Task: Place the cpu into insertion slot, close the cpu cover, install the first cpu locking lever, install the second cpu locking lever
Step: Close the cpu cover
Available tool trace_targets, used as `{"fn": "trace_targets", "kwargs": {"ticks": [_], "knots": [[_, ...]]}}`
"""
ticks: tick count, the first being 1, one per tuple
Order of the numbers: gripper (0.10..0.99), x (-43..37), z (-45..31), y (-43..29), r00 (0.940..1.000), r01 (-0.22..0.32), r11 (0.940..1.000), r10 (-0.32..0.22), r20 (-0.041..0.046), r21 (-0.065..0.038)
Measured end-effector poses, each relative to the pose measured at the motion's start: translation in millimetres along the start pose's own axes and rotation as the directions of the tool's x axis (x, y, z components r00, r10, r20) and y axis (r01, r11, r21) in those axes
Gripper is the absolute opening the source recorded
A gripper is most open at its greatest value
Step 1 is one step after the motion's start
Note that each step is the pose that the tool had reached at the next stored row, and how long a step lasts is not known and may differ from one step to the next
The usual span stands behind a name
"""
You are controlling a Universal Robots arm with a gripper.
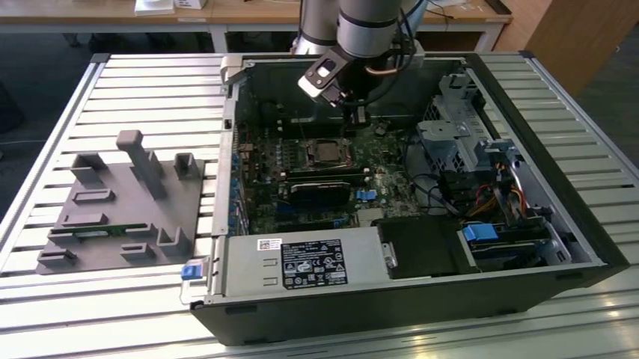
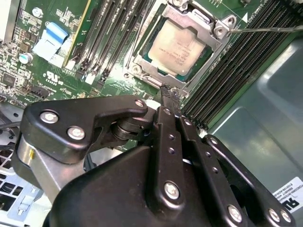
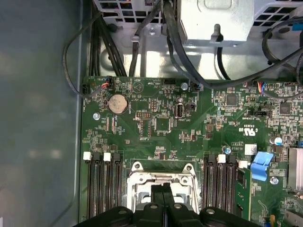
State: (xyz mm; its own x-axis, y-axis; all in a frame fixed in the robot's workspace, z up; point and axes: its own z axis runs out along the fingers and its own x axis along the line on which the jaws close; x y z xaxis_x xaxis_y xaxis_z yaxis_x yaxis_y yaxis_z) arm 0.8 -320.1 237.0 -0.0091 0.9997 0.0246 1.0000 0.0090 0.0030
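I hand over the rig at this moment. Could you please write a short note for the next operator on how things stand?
Pincer: shut, tips at the edge of the cpu cover.
The cpu lies in the insertion slot; the cover is down over it.
Done: cpu placed, cover closed.
Left: both locking levers; one thin lever rod juts out beside the cover, apparently unlatched.

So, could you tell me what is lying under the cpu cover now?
In the second wrist view, the cpu shows its pale metal top through the cut-out of the cpu cover. The frame overlaps its edges, and the insertion slot beneath is hidden.
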Motion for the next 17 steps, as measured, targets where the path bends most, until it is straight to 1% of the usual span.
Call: {"fn": "trace_targets", "kwargs": {"ticks": [5,10,15,17], "knots": [[0.106,-0.1,3.6,-4.8,1.0,0.0,1.0,0.0,0.0001,0.0],[0.106,-0.2,10.0,-11.6,1.0,0.0,1.0,0.0,0.0001,0.0],[0.106,-1.7,16.4,-14.6,1.0,0.0,1.0,0.0,0.0,0.0],[0.106,-1.8,17.7,-18.6,1.0,0.0,1.0,0.0,0.0001,0.0]]}}
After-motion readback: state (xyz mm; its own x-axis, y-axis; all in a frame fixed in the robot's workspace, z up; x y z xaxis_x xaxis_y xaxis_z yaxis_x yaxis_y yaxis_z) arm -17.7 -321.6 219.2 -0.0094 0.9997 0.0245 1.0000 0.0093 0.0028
